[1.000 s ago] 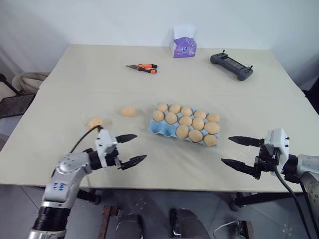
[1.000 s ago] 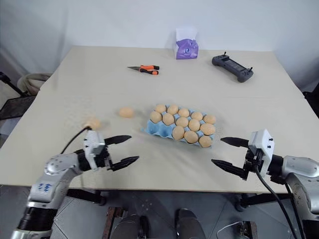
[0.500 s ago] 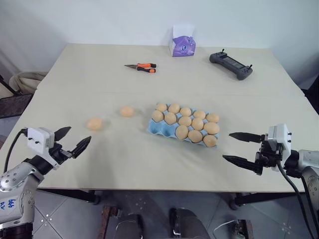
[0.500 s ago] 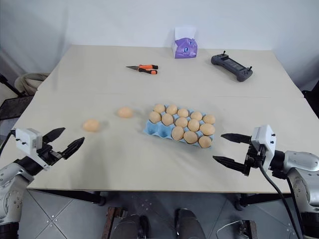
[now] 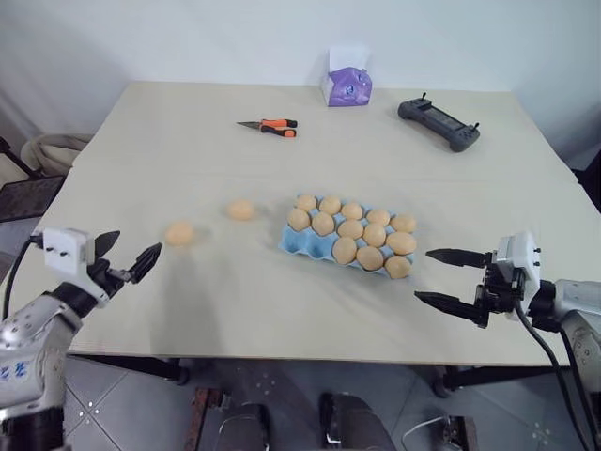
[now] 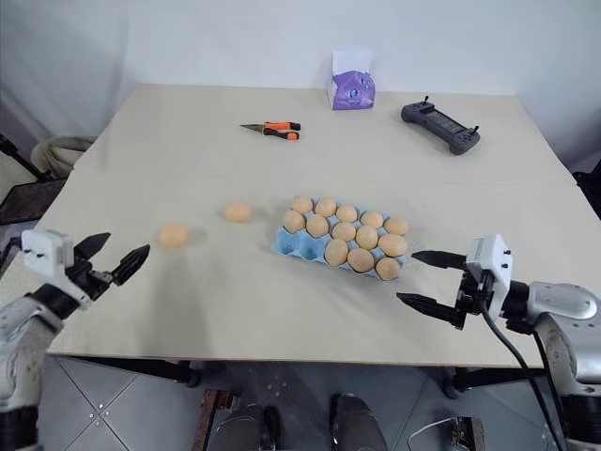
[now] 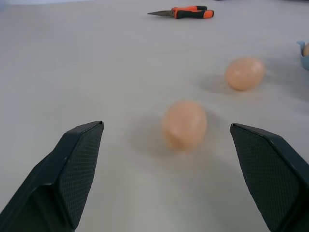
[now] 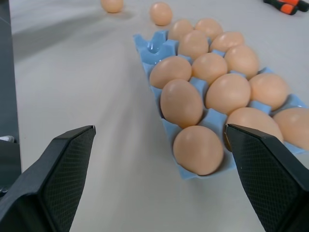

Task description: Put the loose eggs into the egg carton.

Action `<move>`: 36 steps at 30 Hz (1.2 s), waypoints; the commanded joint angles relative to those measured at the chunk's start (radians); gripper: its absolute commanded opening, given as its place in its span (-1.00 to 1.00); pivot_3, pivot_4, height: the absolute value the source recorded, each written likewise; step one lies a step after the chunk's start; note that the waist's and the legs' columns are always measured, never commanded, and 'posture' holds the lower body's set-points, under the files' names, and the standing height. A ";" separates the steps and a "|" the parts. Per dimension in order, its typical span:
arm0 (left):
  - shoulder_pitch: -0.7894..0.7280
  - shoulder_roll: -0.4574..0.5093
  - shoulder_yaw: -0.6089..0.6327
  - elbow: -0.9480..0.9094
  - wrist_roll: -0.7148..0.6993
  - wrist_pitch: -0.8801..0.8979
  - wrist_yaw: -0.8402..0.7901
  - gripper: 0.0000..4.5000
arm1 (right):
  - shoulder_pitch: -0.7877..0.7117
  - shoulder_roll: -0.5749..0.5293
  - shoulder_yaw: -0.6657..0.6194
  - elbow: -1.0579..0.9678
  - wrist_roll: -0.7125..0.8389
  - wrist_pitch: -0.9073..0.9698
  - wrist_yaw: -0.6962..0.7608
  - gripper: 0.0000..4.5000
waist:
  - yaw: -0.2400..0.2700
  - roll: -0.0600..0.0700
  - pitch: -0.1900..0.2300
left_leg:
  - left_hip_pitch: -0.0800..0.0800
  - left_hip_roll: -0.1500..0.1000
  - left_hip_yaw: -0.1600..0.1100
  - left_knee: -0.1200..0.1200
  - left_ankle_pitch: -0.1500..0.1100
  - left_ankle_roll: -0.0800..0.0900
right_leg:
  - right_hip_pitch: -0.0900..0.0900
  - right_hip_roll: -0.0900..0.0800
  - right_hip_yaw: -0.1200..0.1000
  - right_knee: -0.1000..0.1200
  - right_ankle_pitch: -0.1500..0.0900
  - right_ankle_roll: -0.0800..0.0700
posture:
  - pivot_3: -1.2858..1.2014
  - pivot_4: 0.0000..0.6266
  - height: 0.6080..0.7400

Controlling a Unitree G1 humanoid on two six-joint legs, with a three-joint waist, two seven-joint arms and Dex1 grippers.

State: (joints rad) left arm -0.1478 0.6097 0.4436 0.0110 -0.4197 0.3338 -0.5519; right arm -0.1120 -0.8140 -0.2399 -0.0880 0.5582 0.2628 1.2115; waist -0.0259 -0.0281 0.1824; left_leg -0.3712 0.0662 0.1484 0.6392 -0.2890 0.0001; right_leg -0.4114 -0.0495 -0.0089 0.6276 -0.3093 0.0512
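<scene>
— Eggs (image 5: 179, 233) out on the bare tabletop (image 5: 188, 132), two of them, both off to the left of the egg carton (image 5: 302, 241). Why is the left gripper (image 5: 126, 256) sitting so low and level out there at the near left edge?

— My guess is it is lining up on the nearer loose egg. Its two black fingers stand wide apart with nothing between them, and from its own wrist camera that egg (image 7: 185, 124) sits almost dead centre in the gap, a little way ahead of the tips, not touching either one.

— And the second loose egg (image 5: 240, 209)?

— Further on, closer to the carton, just beside its left end. The gripper would pass the first egg before reaching it.

— What about the right gripper (image 5: 453, 278)?

— Spread open too, empty, hovering over the near right edge and pointing across toward the carton's right end. It looks like it is simply parked clear of the work.

— Is there room left in the carton?

— It is nearly full of tan eggs. From the right wrist, blue empty cups (image 8: 159, 47) show at the end nearest the loose ones, which I would judge is where they belong.
</scene>
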 commanded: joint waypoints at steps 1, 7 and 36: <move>-0.076 0.017 -0.047 0.089 0.037 -0.044 -0.025 0.99 | -0.011 0.000 -0.011 -0.012 0.005 -0.006 -0.006 1.00 | -0.001 0.000 0.000 | 0.000 0.000 0.000 0.000 0.000 0.000 | 0.000 0.000 0.000 0.000 0.000 0.000 | 0.03 -0.52 1.00; -0.198 0.017 -0.117 0.290 0.099 -0.108 -0.049 0.99 | 0.006 -0.006 -0.022 -0.027 0.007 0.001 -0.015 1.00 | -0.003 0.000 0.000 | 0.000 0.001 0.002 -0.001 0.002 0.003 | -0.002 0.003 0.000 0.000 0.000 0.001 | 0.03 -0.52 1.00; -0.404 -0.012 -0.272 0.345 0.095 -0.161 -0.306 -0.20 | 0.035 -0.015 -0.035 -0.052 0.004 0.013 -0.058 1.00 | 0.000 0.000 0.000 | 0.000 0.001 0.002 0.000 0.004 0.002 | -0.002 0.003 0.000 0.003 0.000 0.001 | 0.03 -0.52 1.00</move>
State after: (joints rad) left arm -0.5240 0.5961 0.1816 0.4336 -0.2914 0.1532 -0.8217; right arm -0.0695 -0.8143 -0.2448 -0.1151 0.5574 0.2842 1.1533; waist -0.0261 -0.0284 0.1824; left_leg -0.3717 0.0673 0.1502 0.6398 -0.2850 0.0016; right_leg -0.4133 -0.0462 -0.0093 0.6303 -0.3093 0.0524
